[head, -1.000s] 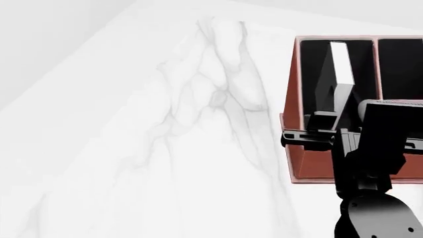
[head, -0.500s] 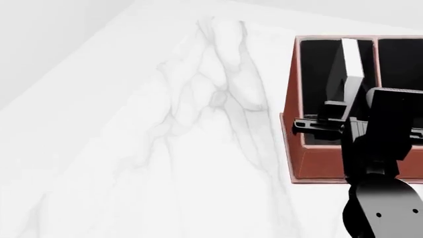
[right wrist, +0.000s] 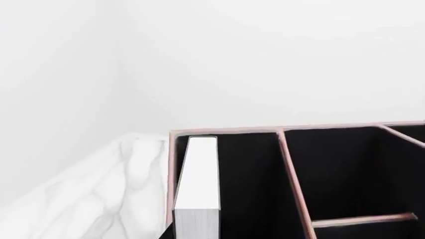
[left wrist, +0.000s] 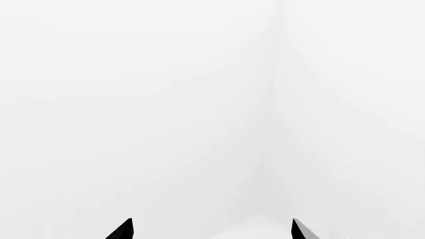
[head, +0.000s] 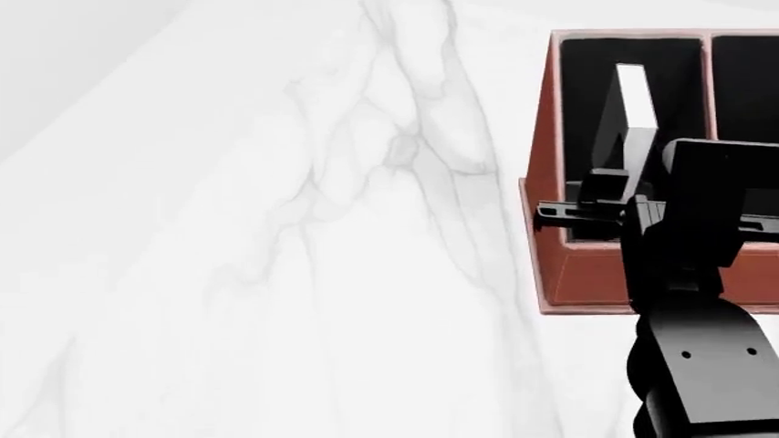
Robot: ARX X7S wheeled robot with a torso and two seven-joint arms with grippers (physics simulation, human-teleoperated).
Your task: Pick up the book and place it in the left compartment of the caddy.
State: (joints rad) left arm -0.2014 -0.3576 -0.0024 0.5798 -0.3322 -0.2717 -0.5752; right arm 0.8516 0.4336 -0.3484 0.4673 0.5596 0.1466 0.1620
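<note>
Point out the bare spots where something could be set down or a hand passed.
The white marble tabletop is bare everywhere left of the reddish-brown leather-look caddy. Crowded: the caddy's narrow left compartment, under the small black book and the right gripper.

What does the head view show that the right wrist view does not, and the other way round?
Only the head view shows the right claw and its black arm over the caddy, the caddy's reddish-brown outer wall, and the wide marble table.

Only the right wrist view shows the short cross divider in the next compartment and the plain white wall behind the caddy.

Both show the book on edge, white page edges up, over the left compartment, and the pale rim. The claw grips the book.
</note>
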